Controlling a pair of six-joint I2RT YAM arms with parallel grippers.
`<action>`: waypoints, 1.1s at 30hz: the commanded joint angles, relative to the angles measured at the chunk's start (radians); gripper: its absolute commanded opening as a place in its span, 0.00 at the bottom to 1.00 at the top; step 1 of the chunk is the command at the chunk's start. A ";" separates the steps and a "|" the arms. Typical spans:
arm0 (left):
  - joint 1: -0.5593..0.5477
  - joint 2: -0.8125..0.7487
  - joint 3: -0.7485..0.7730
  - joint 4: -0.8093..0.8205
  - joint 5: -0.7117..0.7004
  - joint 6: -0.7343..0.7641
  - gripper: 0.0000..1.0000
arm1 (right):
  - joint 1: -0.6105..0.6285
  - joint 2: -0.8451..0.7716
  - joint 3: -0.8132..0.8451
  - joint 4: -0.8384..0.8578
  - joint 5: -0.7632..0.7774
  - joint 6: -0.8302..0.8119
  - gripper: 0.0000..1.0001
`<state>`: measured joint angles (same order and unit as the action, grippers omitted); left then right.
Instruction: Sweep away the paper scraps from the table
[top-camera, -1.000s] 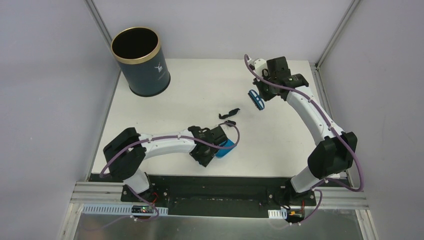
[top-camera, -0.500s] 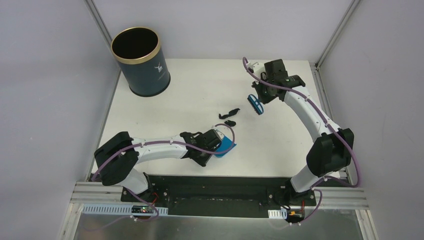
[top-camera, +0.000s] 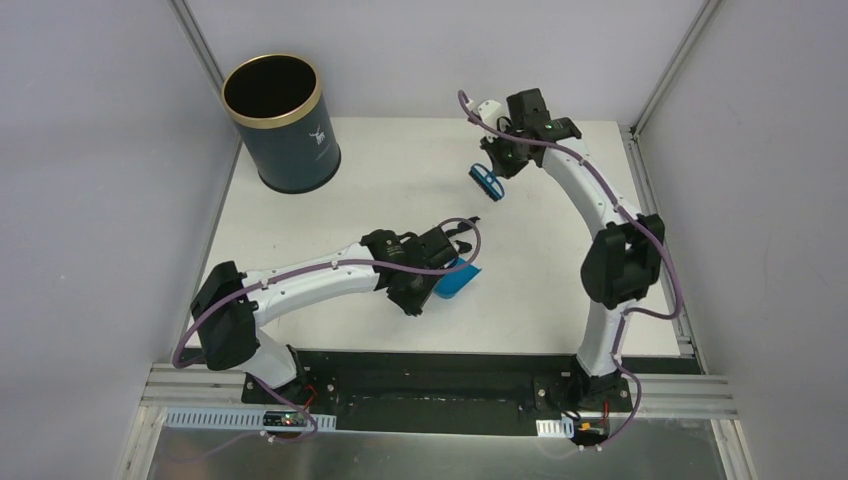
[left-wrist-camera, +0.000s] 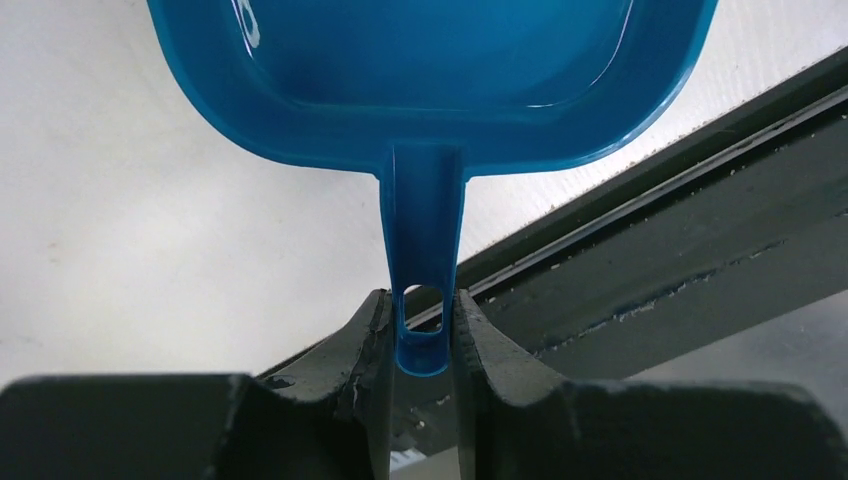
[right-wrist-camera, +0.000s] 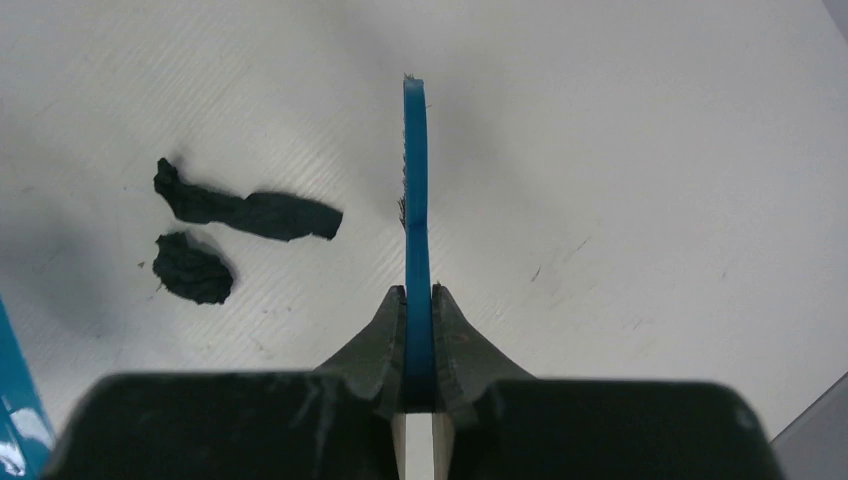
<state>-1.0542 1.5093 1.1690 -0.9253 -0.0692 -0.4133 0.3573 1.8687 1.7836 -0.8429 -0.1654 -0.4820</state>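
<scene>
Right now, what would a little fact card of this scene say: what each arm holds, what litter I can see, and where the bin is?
Left gripper: closed on the handle of the blue dustpan
Right gripper: closed on the blue brush
Paper scraps: two dark pieces showing, loose on the table, between brush and dustpan
Inside dustpan: no scraps in the part that shows
Bin: upright, far left corner of the table, away from both arms
</scene>
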 joint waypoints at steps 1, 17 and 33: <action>-0.001 0.065 0.087 -0.224 0.021 -0.028 0.00 | 0.034 0.150 0.225 -0.051 0.053 -0.088 0.00; 0.038 0.211 0.140 -0.190 0.031 0.002 0.00 | 0.189 0.241 0.251 -0.261 0.082 -0.223 0.00; 0.056 0.277 0.056 -0.014 0.039 0.034 0.00 | 0.297 0.142 0.017 -0.447 -0.197 -0.080 0.00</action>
<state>-1.0061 1.7756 1.2446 -1.0111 -0.0231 -0.4004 0.6327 2.0308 1.8450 -1.1198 -0.1555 -0.6601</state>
